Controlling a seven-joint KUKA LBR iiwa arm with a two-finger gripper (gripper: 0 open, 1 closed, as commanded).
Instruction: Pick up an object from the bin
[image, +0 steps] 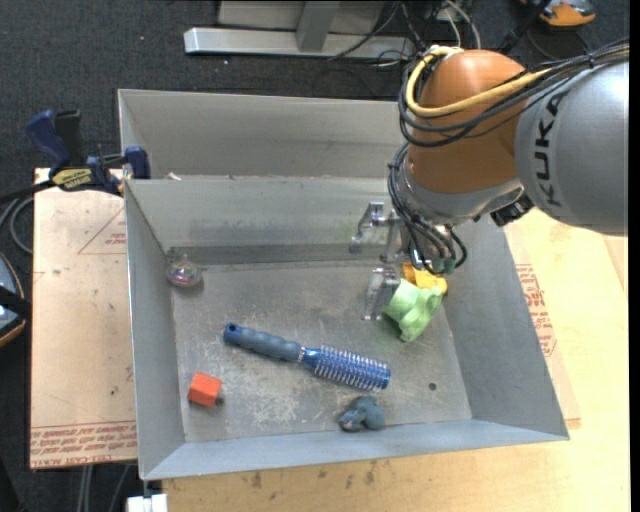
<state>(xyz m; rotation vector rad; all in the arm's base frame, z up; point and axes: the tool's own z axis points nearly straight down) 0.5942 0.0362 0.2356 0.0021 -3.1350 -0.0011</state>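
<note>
Arm: comes in from the right of the view; grey link at top right, orange cover (465, 130) over the wrist w/ yellow + black cables (440, 95) looped round it.
Gripper (376, 258): low over the right-centre of the bin (150, 330), near the foot of the back wall.
Fingers: two silver ones, one (369, 226) toward the back wall, the other (381, 292) toward the front.
Finger state: spread apart w/ a clear gap; only bare bin metal shows betw. them, nothing gripped.
Nearest thing: green crumpled lump (413, 312), soft-looking, on the bin floor just right of the front finger; touching or a hair apart, can't tell.
Next to it: small yellow piece (430, 281), at the lump's back edge, partly under the wrist; kind unclear.
Blue hairbrush (305, 358): flat on the floor mid-bin, handle pointing left, bristle head to the right; lies in front of the gripper, apart from it.
Grey-blue bit (360, 413): small, lumpy, by the front wall, just in front of the brush head.
Orange cube (204, 390): front-left part of the floor, well apart from the gripper.
Clear round thing (184, 273): small, pinkish tint, back-left corner of the floor, on its own.
Layout: things lie scattered, no heap; green lump + yellow piece are the only pair close together.
</note>
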